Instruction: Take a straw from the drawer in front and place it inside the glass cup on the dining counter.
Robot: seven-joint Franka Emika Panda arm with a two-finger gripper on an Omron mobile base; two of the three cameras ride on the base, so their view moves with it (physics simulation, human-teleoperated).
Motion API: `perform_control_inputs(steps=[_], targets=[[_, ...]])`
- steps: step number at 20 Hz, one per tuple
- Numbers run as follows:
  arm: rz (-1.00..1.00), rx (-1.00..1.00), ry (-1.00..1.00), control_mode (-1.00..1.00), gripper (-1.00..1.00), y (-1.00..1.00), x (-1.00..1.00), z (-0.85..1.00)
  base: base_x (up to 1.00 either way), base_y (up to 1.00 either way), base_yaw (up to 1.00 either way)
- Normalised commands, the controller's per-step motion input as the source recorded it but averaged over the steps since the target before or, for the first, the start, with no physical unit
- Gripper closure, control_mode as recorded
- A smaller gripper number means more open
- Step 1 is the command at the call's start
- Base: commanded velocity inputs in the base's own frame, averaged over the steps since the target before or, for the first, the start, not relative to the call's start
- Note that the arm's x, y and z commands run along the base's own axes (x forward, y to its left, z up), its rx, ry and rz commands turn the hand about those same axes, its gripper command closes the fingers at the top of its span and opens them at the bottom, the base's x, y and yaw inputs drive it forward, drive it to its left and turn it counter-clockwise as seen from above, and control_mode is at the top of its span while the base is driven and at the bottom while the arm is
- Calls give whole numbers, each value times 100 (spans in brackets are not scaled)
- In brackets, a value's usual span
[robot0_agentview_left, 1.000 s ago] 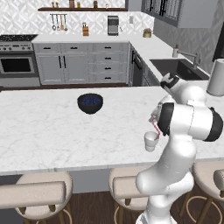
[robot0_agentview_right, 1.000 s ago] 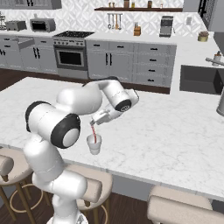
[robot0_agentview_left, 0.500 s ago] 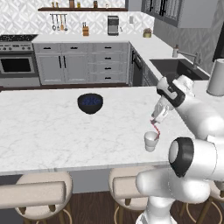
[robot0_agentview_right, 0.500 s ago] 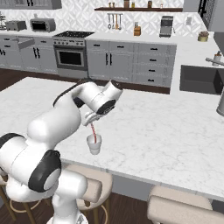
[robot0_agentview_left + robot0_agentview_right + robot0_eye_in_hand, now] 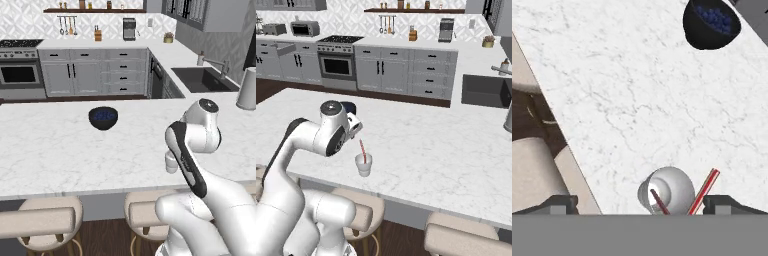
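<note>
Straw [image 5: 362, 150] now standing tilted in glass cup [image 5: 363, 164] on dining counter [image 5: 456, 150]; jaws fully open, empty, drawn back above cup; placement apparently complete

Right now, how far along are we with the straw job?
Done: the straw stands leaning inside the glass cup on the dining counter. In hand: nothing; the end effector is open, fingertips drawn back above the cup. Left: nothing of the placing; at most backing the arm away.

glass cup [image 5: 171, 163]: plainly visible | straw [image 5: 702, 191]: lower end cut off by edge
</note>
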Motion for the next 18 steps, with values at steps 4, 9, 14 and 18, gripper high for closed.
perform_control_inputs(steps=[4,9,14,18], targets=[[-19,-8,-1,-100,-100,33,-60,46,0,0,0],[-17,3,16,-100,-100,31,-62,26,0,0,0],[-15,9,24,-100,-100,35,-61,9,0,0,0],[-10,5,22,-100,-100,47,-63,0,0,0,0]])
